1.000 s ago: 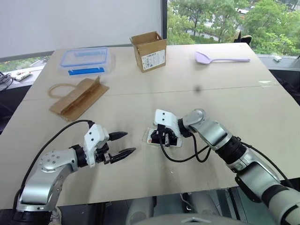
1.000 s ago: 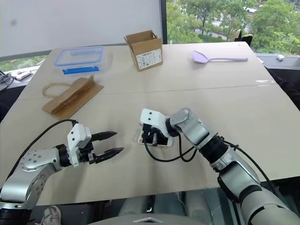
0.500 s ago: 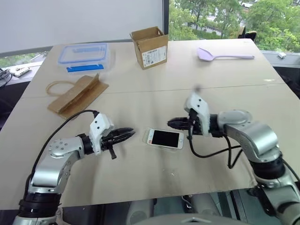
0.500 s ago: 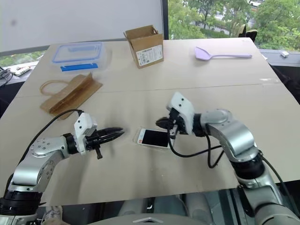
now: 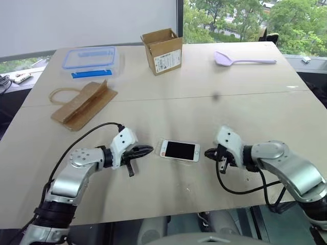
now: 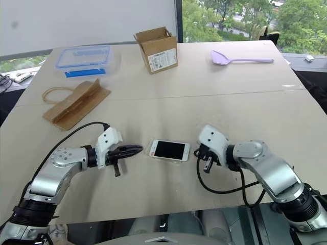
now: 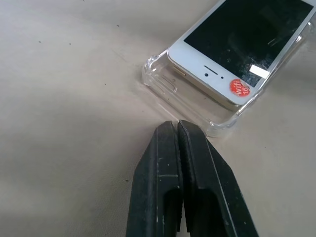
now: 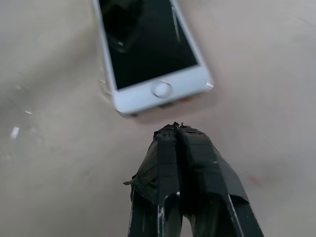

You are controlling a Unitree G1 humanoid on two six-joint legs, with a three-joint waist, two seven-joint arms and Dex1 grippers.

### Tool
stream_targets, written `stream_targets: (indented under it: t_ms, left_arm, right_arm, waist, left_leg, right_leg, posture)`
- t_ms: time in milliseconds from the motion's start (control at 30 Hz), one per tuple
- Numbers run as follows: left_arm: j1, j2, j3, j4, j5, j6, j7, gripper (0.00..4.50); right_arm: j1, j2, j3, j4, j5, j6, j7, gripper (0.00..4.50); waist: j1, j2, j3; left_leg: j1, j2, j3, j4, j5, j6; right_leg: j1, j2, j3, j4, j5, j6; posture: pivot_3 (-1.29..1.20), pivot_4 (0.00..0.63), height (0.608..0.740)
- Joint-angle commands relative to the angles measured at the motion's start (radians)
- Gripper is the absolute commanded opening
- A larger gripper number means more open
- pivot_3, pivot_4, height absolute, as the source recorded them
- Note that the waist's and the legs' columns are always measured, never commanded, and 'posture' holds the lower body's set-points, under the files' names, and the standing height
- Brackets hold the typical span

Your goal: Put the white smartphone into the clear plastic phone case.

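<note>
White smartphone (image 5: 179,150) lies between left gripper (image 5: 148,150) and right gripper (image 5: 208,152).

My white smartphone (image 5: 179,151) lies flat on the tan table (image 5: 168,109), screen up — black glass, white bezel, a round home button at the end nearer my right arm, a small red sticker by the earpiece at the end nearer my left. It sits in the clear plastic phone case (image 7: 163,84), a thin see-through shell with rounded corners. At the earpiece end the case rim stands out past the phone's edge — the phone looks not fully seated there.
</note>
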Motion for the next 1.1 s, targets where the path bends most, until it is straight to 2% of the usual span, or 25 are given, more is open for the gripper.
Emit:
stream_targets:
  t_ms: [33, 433, 567, 800, 933, 1100]
  left_arm:
    - [0.007, -0.013, -0.032, -0.005, 0.023, 0.0, 0.004, 0.1]
    - [0.011, -0.043, -0.048, -0.018, 0.03, 0.006, 0.016, 0.1]
    - [0.024, -0.05, -0.052, -0.03, 0.029, 0.01, 0.02, 0.1]
    - [0.039, -0.054, -0.044, -0.053, 0.02, 0.024, 0.025, 0.1]
    - [0.061, -0.068, -0.026, -0.104, -0.004, 0.067, 0.047, 0.1]
    - [0.106, -0.076, -0.016, -0.152, -0.003, 0.089, 0.066, 0.1]
  right_arm:
    - [-0.037, 0.007, 0.057, 0.048, -0.019, -0.058, 0.014, 0.0]
    - [-0.158, 0.02, 0.157, 0.185, -0.033, -0.212, 0.162, 0.0]
    - [-0.221, 0.008, 0.228, 0.252, -0.077, -0.301, 0.262, 0.0]
    - [-0.314, 0.086, 0.3, 0.41, -0.156, -0.41, 0.338, 0.0]
    - [-0.334, 0.138, 0.306, 0.469, -0.178, -0.452, 0.366, 0.0]
    - [-0.352, 0.21, 0.302, 0.528, -0.186, -0.501, 0.409, 0.0]
  waist:
    - [0.001, 0.0, 0.0]
    - [0.004, 0.0, 0.0]
    - [0.003, 0.0, 0.0]
    - [-0.003, 0.0, -0.001]
    - [-0.013, -0.001, -0.001]
    - [-0.031, -0.001, -0.002]
  left_leg:
    - [0.0, 0.0, 0.0, 0.001, 0.0, 0.0]
    - [0.001, 0.0, -0.001, 0.003, 0.0, 0.0]
    - [0.001, 0.0, -0.002, 0.004, 0.0, 0.0]
    - [0.006, 0.0, -0.002, 0.004, 0.0, 0.0]
    - [0.017, 0.001, -0.001, 0.002, 0.0, 0.0]
    - [0.019, 0.003, 0.0, 0.0, 0.0, 0.0]
  right_leg:
    - [0.0, 0.0, 0.0, 0.0, 0.0, 0.0]
    - [0.002, 0.0, -0.001, 0.0, 0.0, 0.0]
    - [0.003, 0.0, -0.001, 0.0, 0.0, 0.0]
    - [0.007, 0.0, -0.001, 0.001, 0.0, 0.0]
    - [0.016, 0.001, -0.001, 0.001, 0.0, 0.0]
    - [0.015, 0.001, -0.001, 0.002, 0.001, -0.002]
  posture:
    - [0.0, 0.15, 0.74]
    - [0.0, 0.15, 0.74]
    - [0.0, 0.15, 0.74]
    - [0.0, 0.15, 0.74]
    - [0.0, 0.15, 0.74]
    - [0.0, 0.15, 0.74]
